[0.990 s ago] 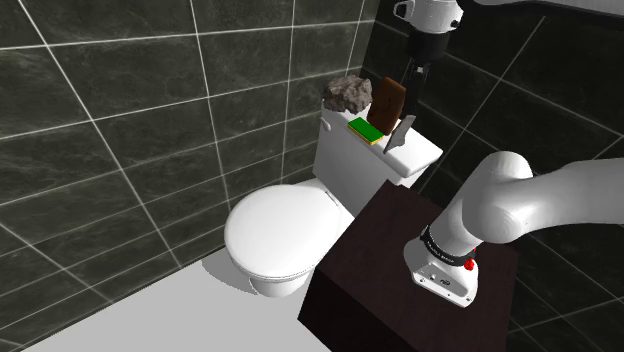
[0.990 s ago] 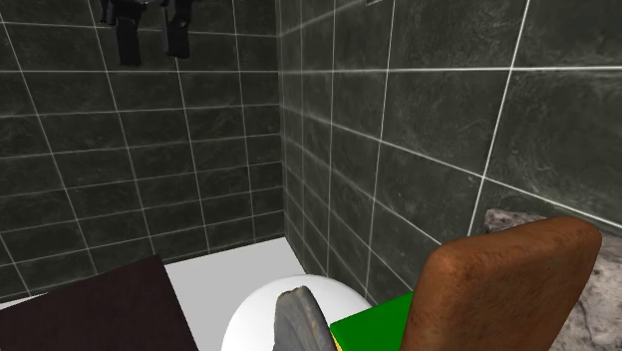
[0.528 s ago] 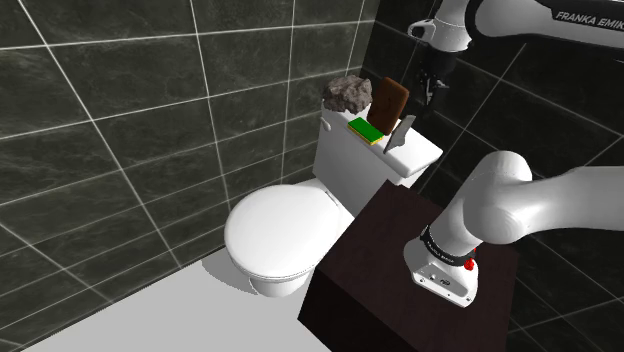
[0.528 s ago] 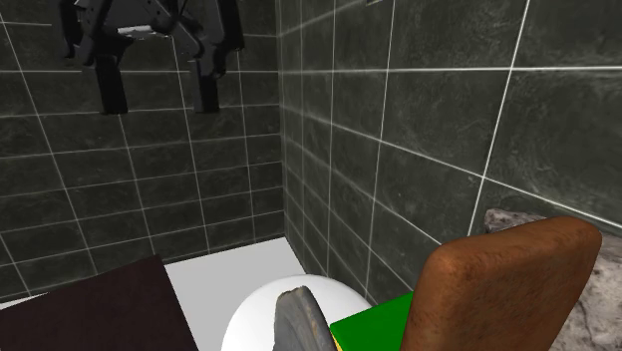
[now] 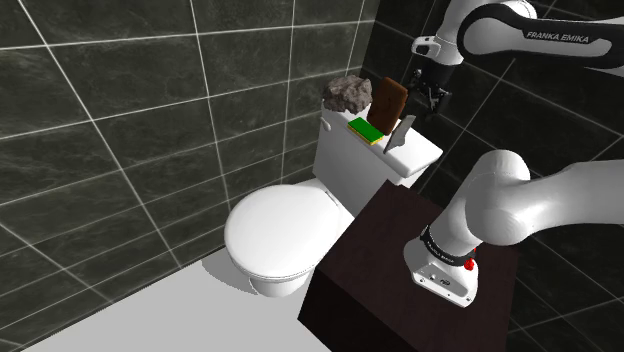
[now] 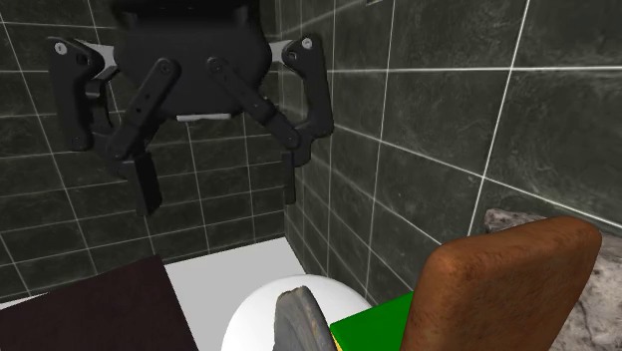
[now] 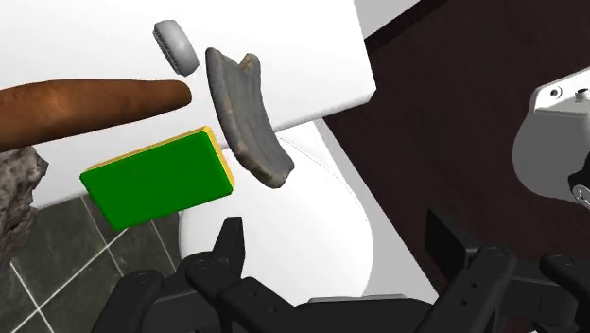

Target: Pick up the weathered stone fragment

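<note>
The stone fragment (image 5: 347,92), grey and rough, lies at the far wall end of the white toilet tank lid (image 5: 415,156). In the second exterior view its edge (image 6: 607,289) peeks out behind a tall brown slab (image 6: 508,289). My gripper (image 5: 428,96) hangs open above the tank's other end, apart from the stone, with the brown slab (image 5: 390,103) between them. Its fingers stand wide apart (image 6: 217,184) with nothing between them. From the wrist, the gripper (image 7: 338,244) looks down on the lid, and the stone (image 7: 17,189) shows beyond the brown slab (image 7: 85,104).
A green sponge (image 5: 365,130) and a grey curved piece (image 5: 397,135) lie on the lid near the slab. A round flush button (image 7: 175,43) sits on the lid. The toilet seat (image 5: 283,235) is below, the dark stand (image 5: 400,270) beside it, and tiled walls close in behind.
The gripper has come down from high above toward the tank and closer to the second exterior camera. Its fingers have stayed open. The things on the lid have not moved.
</note>
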### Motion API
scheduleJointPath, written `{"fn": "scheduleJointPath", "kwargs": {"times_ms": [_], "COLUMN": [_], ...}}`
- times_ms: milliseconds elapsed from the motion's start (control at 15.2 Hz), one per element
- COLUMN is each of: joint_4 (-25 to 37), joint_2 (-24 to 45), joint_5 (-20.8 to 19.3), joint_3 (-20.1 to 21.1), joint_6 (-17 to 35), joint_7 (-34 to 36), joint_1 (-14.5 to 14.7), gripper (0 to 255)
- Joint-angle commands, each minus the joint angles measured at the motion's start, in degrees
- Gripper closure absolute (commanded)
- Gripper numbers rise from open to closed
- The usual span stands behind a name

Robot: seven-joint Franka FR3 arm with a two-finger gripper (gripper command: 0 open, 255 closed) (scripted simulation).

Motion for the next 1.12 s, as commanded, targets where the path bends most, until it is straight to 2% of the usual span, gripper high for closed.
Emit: {"fn": "scheduleJointPath", "kwargs": {"times_ms": [0,264,858,924,1056], "joint_4": [1.2,4.7,1.0,1.1,1.1], "joint_2": [2.3,7.7,9.9,10.0,9.9], "joint_5": [-2.1,-4.4,-6.7,-6.7,-6.7], "joint_3": [-5.1,-15.5,-19.6,-19.7,-19.7], "joint_6": [3.0,8.6,14.9,15.0,14.9], "joint_7": [-7.0,-19.5,-19.0,-19.0,-19.0], "joint_1": [2.1,8.2,8.8,8.9,8.9], "gripper": [0,0,0,255,255]}}
